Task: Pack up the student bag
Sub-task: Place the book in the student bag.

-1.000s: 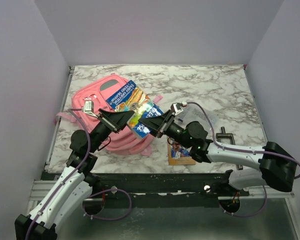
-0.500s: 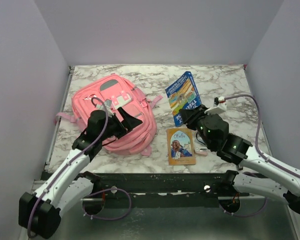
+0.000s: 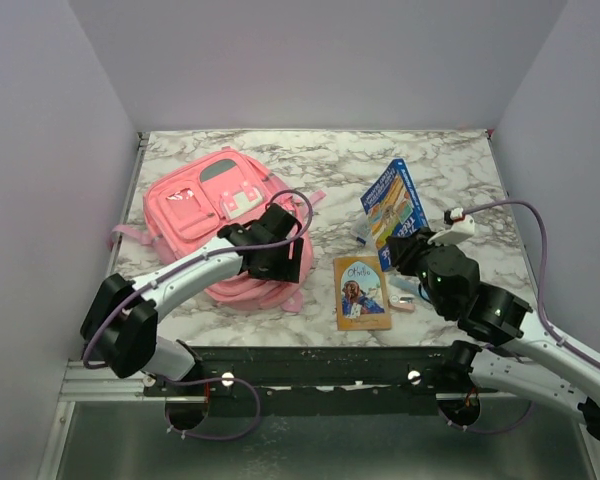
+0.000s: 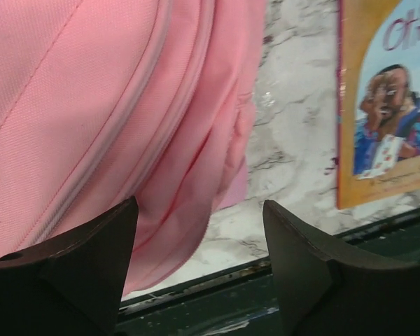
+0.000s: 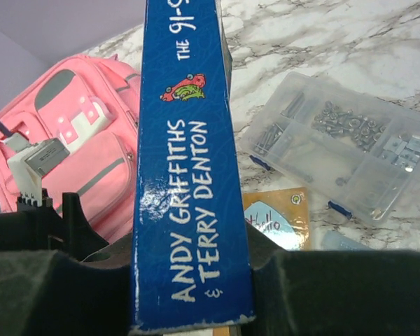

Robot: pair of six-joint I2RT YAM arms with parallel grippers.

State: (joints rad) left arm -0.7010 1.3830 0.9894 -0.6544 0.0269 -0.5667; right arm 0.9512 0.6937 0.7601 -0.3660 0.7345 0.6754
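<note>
Since the last frame, my left claw (image 3: pixel 283 258) has swung to the near-right edge of the bag (image 3: pixel 195 212), open, I'd guess to part it. That bag lies left on the tabletop (image 3: pixel 460 165). Meanwhile my right claw (image 3: pixel 408 243) clamps the book (image 3: pixel 393 200) upright for inserting.

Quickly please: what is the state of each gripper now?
Left gripper: open, holding nothing.
Right gripper: closed on the blue book.

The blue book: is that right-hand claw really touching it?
Touching. The right wrist view shows the blue book clamped between the two fingers of the right gripper, with no gap on either side.
</note>
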